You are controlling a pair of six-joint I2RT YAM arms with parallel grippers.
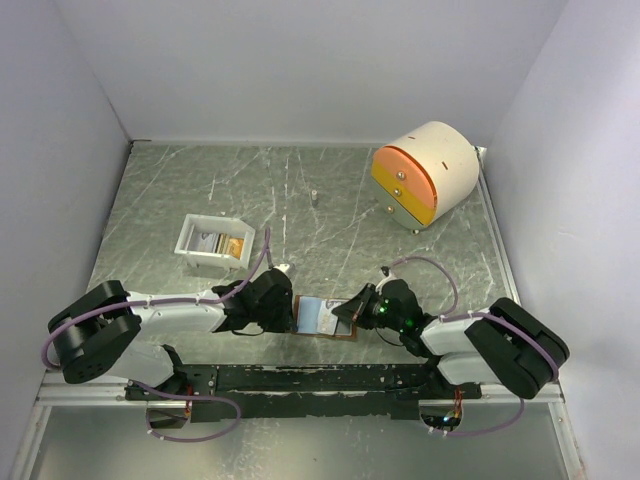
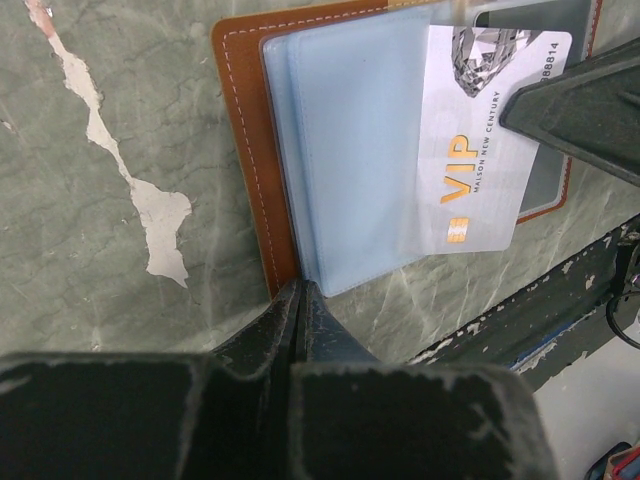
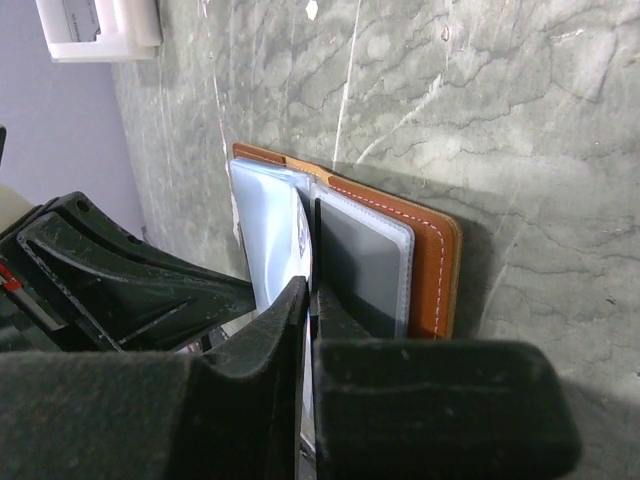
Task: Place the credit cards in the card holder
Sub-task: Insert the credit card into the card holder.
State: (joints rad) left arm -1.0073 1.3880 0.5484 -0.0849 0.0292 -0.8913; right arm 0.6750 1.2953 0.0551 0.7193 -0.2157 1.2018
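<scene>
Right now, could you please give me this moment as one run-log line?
phase: card insertion | left gripper: shut on card holder edge | right gripper: shut on VIP card, card at pale-blue pocket edge

An open brown card holder with white stitching is seen lying on a grey-green marbled table. The left gripper is closed on its near edge, beside the pale blue pockets. A silver VIP card is seen at the pockets' right edge, overlapped by the dark right gripper.
</scene>
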